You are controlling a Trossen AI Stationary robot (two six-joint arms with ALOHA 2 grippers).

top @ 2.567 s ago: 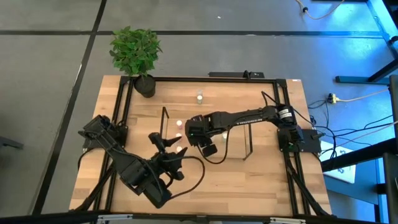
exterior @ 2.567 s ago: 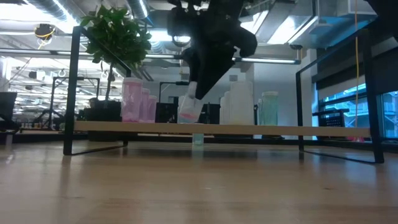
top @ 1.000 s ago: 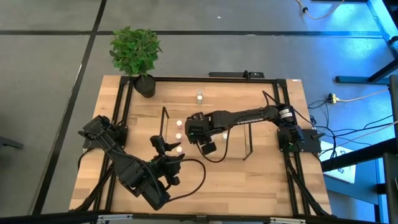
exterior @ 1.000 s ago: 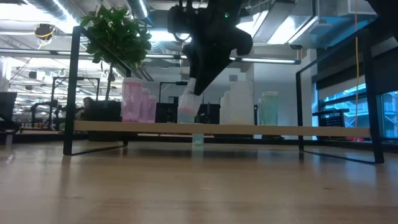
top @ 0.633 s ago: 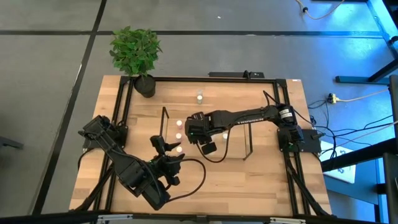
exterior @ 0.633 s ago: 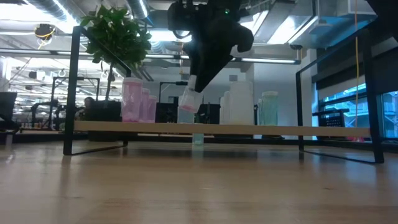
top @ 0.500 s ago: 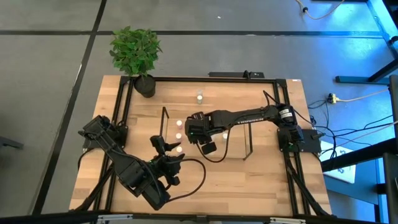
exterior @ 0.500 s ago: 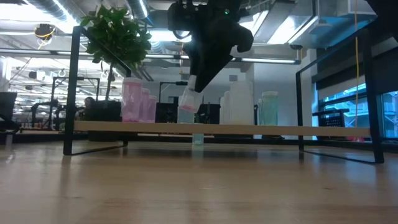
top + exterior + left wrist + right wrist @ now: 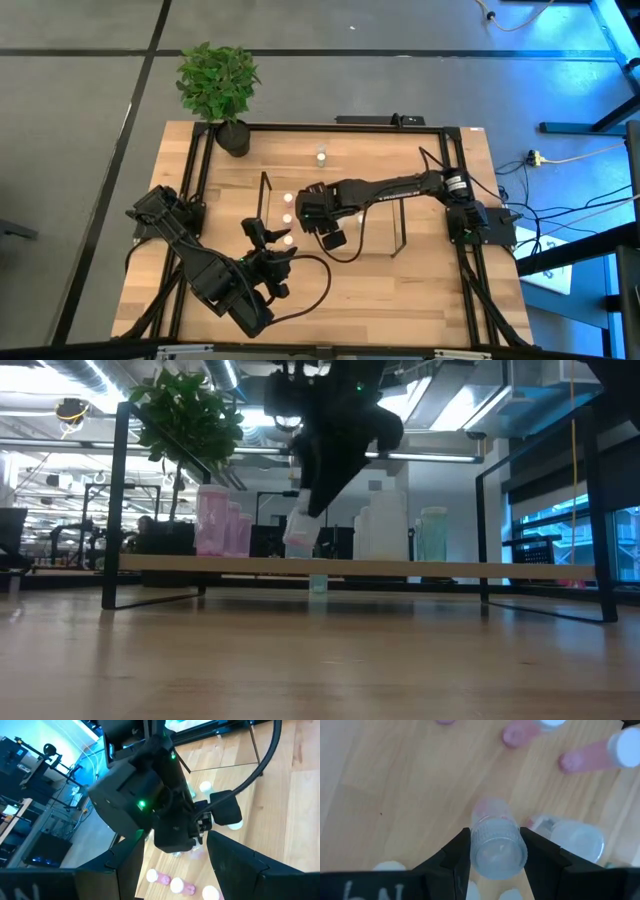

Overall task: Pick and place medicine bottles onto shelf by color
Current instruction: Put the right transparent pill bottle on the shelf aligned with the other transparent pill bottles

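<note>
The right gripper [image 9: 495,851] has its jaws closed around a small pink-tinted medicine bottle [image 9: 496,840], gripping it just below its whitish cap, so the cap faces the wrist camera. In the low view the same bottle [image 9: 300,532] hangs tilted under the dark gripper [image 9: 316,495], its base just above the light wooden board of the shelf [image 9: 400,568]; whether it touches the board cannot be told. From above, the right arm reaches from the right edge of the tabletop [image 9: 420,290] to the middle of the shelf [image 9: 395,240], with its gripper [image 9: 310,212] over the left half of the rack.

Beyond the held bottle, the right wrist view shows other pink bottles [image 9: 592,756] standing on the board and a clear bottle [image 9: 572,839] just beside the held one. In the low view a group of pink bottles [image 9: 222,522] stands at the left of the shelf, whitish bottles [image 9: 380,525] stand right of centre, and a greenish one [image 9: 433,534] stands further right. One more small bottle [image 9: 321,155] stands alone on the tabletop behind the shelf.

The left gripper [image 9: 268,232] hovers near the front left of the shelf, its jaws about half open and holding nothing. A potted green plant [image 9: 218,82] stands at the back left corner of the tabletop.
</note>
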